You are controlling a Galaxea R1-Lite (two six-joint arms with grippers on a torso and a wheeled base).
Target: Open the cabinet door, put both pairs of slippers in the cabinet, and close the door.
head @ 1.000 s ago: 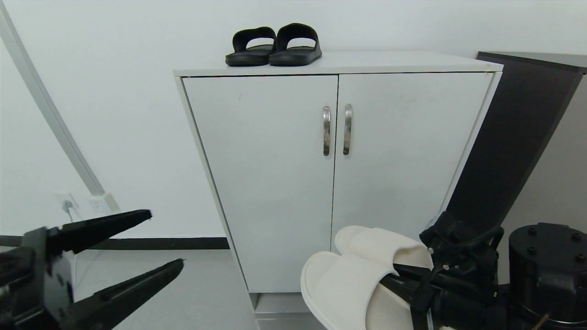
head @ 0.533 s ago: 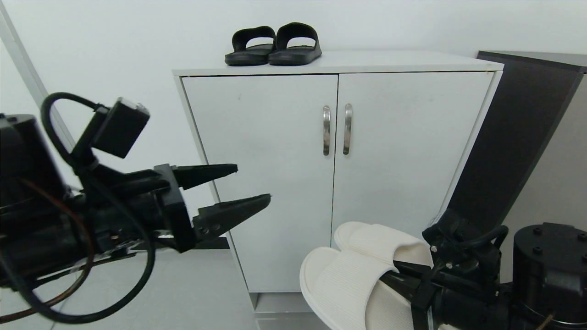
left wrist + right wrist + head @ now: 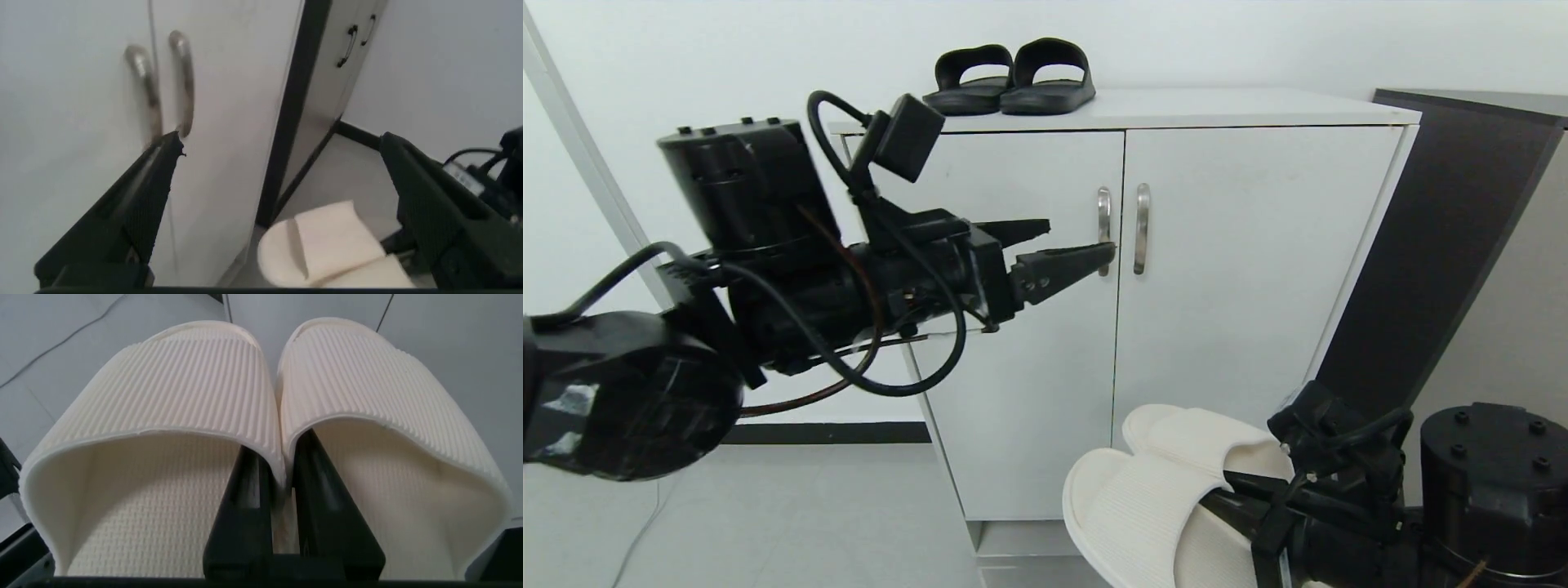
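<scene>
**mo:** Head view first. Where is everything against the cabinet (image 3: 1241, 269)?

**kit:** Both doors are shut. The black slippers (image 3: 1011, 82) sit side by side on its top, above the left door. The left gripper (image 3: 1081, 236) is in front of that door with its jaws apart, and the lower tip is right at the left door handle (image 3: 1103, 208). The white slippers (image 3: 1168, 482) hang low in front of the right door.

**mo:** And the left wrist view?

**kit:** The handle is a smooth, curved metal bar. One tip is just beside its lower end, but I can't tell if they touch. I'd guess it's stiff and slick, so grab it mid-bar with a finger on either side.

**mo:** Right wrist?

**kit:** The right gripper (image 3: 278, 482) has one finger inside each white slipper and pinches the two inner strap walls together. They have ribbed cream uppers and waffle-textured insoles. They look light, soft and floppy, so probably easy to carry but saggy. The black pair looks like matte moulded foam, light and springier. I'd pinch both straps the same way.
</scene>
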